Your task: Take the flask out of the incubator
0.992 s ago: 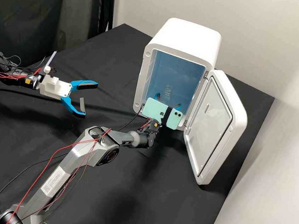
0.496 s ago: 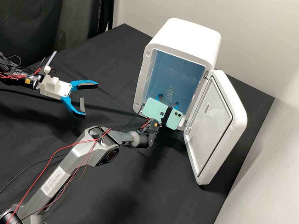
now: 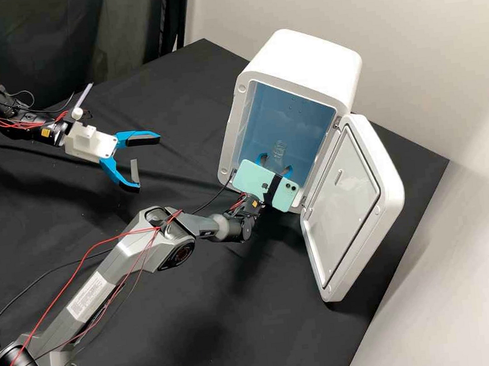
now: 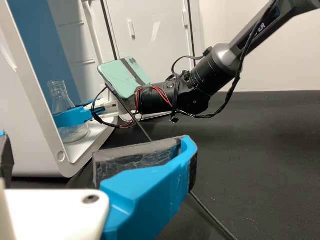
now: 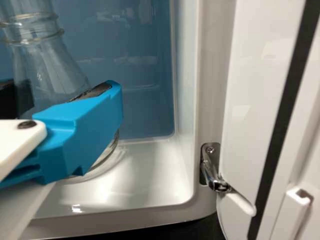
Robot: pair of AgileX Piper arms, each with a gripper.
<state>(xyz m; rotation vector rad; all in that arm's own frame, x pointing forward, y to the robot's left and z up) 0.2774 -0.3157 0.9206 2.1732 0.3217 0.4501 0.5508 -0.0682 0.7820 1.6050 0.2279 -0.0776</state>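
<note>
A clear glass flask (image 3: 279, 149) stands upright on the floor of the white incubator (image 3: 301, 60), whose inside is blue and whose door (image 3: 352, 206) hangs open to the right. My right gripper (image 3: 274, 164) is inside the chamber, its blue fingers (image 5: 75, 130) closed against the flask's (image 5: 45, 65) lower body on both sides. From the left wrist view the flask (image 4: 62, 107) shows behind the incubator's rim with a blue finger beside it. My left gripper (image 3: 146, 162) hangs open above the bench at the left, holding nothing.
A mint-green phone (image 3: 268, 185) is strapped to the right arm's wrist at the incubator's mouth. The right arm (image 3: 163, 244) stretches across the middle of the black bench. Red wires and cables trail along both arms. The open door stands near the bench's right edge.
The right gripper's fingers have drawn closer together around the flask, and the flask has shifted slightly. The left arm has not moved.
</note>
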